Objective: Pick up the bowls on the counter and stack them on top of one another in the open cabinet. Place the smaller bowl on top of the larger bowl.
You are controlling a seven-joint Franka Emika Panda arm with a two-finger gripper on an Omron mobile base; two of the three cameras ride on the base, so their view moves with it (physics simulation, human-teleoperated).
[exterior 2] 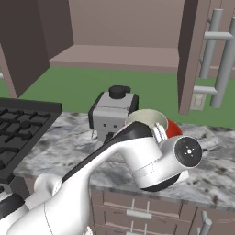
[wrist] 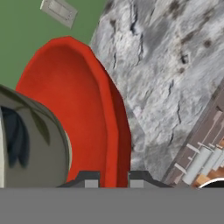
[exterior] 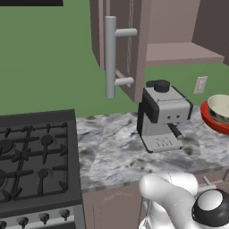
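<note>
Grip: gripper [wrist: 114, 179] jaws narrow, pinching the rim of the larger bowl [wrist: 83, 109].
Load: the smaller bowl [wrist: 39, 144] sits inside the red one; treat both as one load.
Bearing: the cabinet [exterior: 179, 53] shelf lies above and left of the bowls in the left base view, with the coffee machine [exterior: 163, 116] below it on the counter [exterior: 112, 147].
Views: the hand view shows you the rim between the tips. The left base view shows the shelf's height against the bowls.

We saw flat, even rendered light, soft shadow under the cabinet [exterior 2: 114, 57] shelf, no glare, and a blurred cream bowl [wrist: 30, 140] close in the hand view.
</note>
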